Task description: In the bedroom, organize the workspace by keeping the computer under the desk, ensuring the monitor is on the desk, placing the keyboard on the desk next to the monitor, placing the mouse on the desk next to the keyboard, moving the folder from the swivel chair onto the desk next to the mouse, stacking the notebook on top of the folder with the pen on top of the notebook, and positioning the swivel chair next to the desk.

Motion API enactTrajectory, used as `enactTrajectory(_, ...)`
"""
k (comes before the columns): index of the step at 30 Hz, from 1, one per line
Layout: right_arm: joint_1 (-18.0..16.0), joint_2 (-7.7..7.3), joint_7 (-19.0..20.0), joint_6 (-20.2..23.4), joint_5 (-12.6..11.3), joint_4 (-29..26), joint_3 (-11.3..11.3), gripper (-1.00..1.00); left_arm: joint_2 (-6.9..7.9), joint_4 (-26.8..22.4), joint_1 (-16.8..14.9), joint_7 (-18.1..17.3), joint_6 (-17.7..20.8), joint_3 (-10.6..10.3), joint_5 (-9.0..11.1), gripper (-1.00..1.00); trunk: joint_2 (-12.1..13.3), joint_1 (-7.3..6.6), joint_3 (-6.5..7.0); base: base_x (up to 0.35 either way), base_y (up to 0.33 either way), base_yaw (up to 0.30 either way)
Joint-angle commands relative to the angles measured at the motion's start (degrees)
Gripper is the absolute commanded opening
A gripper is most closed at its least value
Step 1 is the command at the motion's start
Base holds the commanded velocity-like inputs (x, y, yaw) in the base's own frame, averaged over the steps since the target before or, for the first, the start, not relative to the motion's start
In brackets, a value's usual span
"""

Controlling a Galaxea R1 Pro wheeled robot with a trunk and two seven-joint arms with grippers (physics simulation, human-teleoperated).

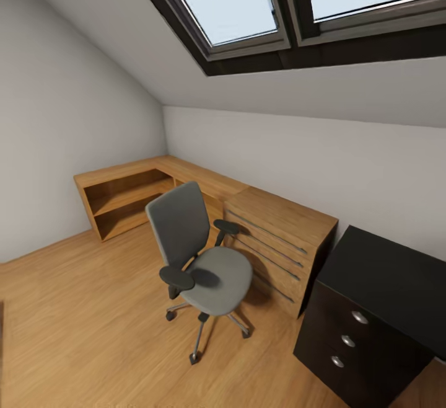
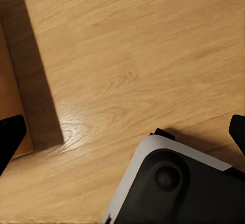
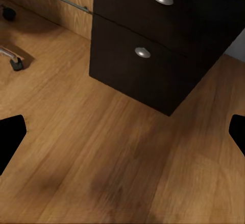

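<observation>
The swivel chair (image 1: 201, 259), grey with black armrests, is seen in the head view standing on the light wood floor (image 1: 93, 327) beside a wooden chest (image 1: 282, 243) with bar handles, near a wooden corner shelf unit (image 1: 133, 191); its seat is bare, with no blue folder on it. The black counter (image 1: 384, 278) with its round-knobbed drawers is cut off at the frame's right edge, and the visible part of its top carries nothing. Monitor, keyboard, mouse, notebook and pen cannot be checked from here, so most of the task is judged still to be confirmed or done, including bringing the chair to the counter.

In the left wrist view, the left hand (image 2: 122, 134) is shown spread wide over the floor, holding nothing, with part of the robot's own base (image 2: 173, 183) below it.

In the right wrist view, the right hand (image 3: 122, 134) is likewise wide open and empty above the floor, facing the counter's drawers (image 3: 148, 50); a chair castor (image 3: 15, 63) is caught at the edge.
</observation>
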Motion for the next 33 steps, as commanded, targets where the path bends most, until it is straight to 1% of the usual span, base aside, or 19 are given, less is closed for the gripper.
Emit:
enactTrajectory(1, -0.1, 0.03, -0.4, -0.1, -0.1, 0.1, 0.5, 1.00, 0.00, 0.0, 0.0, 0.6, 0.5, -0.5, -0.1, 1.00, -0.1, 0.01, -0.14, 0.000, 0.000, 0.223)
enactTrajectory(6, -0.1, 0.09, -0.4, 0.0, -0.1, 0.1, 0.5, 1.00, 0.04, 0.0, 0.0, 0.6, 2.9, -0.6, -0.1, 1.00, -0.1, 0.01, -0.43, 0.000, 0.000, 0.223)
enactTrajectory(21, -0.1, 0.05, -0.3, 0.2, 0.0, 0.1, 0.5, 1.00, 0.09, 0.0, 0.0, 0.6, 4.6, -0.7, -0.1, 1.00, -0.1, 0.01, -1.30, 0.000, 0.000, 0.222)
enactTrajectory(25, -0.1, 0.09, -0.3, 1.5, 0.1, 0.1, 0.6, 1.00, 0.09, 0.0, 0.0, 0.6, 4.6, -0.7, -0.1, 1.00, -0.1, 0.01, -1.53, 0.000, 0.000, 0.219)
enactTrajectory(28, -0.1, 0.10, -0.1, 3.3, 0.3, 0.1, 0.7, 1.00, 0.11, 0.0, 0.0, 0.6, 4.6, -0.7, -0.1, 1.00, -0.1, 0.01, -1.70, 0.000, 0.000, 0.218)
enactTrajectory(33, -0.1, 0.07, 0.1, 4.3, 0.4, 0.0, 0.8, 1.00, 0.20, 0.0, 0.0, 0.6, 4.6, -0.7, -0.1, 1.00, -0.1, 0.01, -1.87, 0.000, 0.000, 0.145)
